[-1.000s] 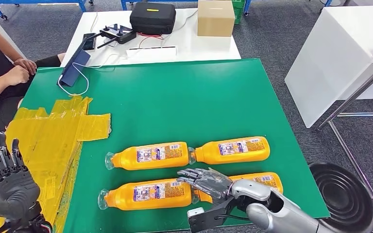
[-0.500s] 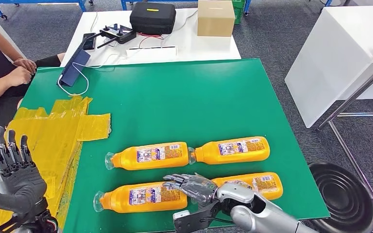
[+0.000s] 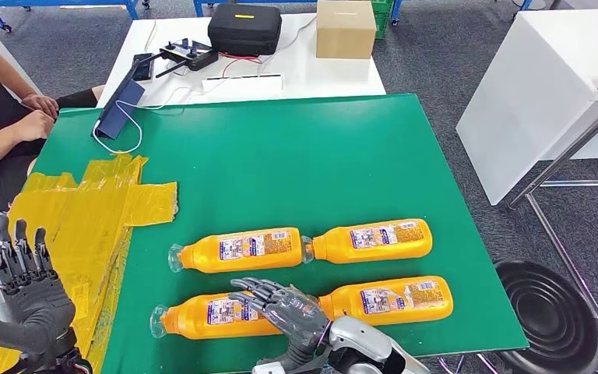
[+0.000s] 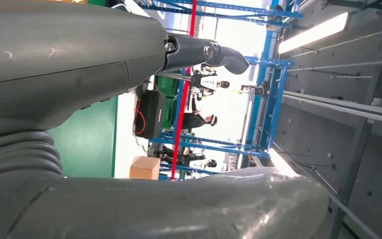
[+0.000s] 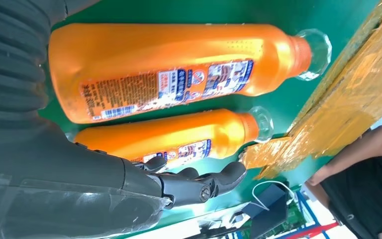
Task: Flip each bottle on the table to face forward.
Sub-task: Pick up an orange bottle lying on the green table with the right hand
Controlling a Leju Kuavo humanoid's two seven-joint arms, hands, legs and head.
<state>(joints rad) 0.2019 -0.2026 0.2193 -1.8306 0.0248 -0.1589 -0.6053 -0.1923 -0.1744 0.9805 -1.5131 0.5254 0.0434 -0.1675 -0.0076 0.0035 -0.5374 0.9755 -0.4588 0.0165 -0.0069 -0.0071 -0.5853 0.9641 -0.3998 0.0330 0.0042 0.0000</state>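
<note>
Since the earlier frames the right hand [image 3: 284, 308] has moved leftward across the near row of bottles, and the near-left bottle [image 3: 218, 314] has shifted slightly left with it; the near-right bottle [image 3: 389, 299], formerly partly covered by the hand, now lies fully exposed. The right hand hovers with fingers spread over the base end of the near-left bottle, holding nothing. All four orange bottles lie on their sides on the green mat [image 3: 280, 164], necks pointing towards the yellow tape patch [image 3: 86, 210] at the mat's left side. The far-left bottle [image 3: 237, 249] and far-right bottle [image 3: 370, 241] lie end to end just beyond the near pair. The left hand [image 3: 23, 292] is raised over the near end of the yellow tape patch, fingers upright and apart, empty. A person's forearm [image 3: 4, 136] rests at the mat's far-left corner
</note>
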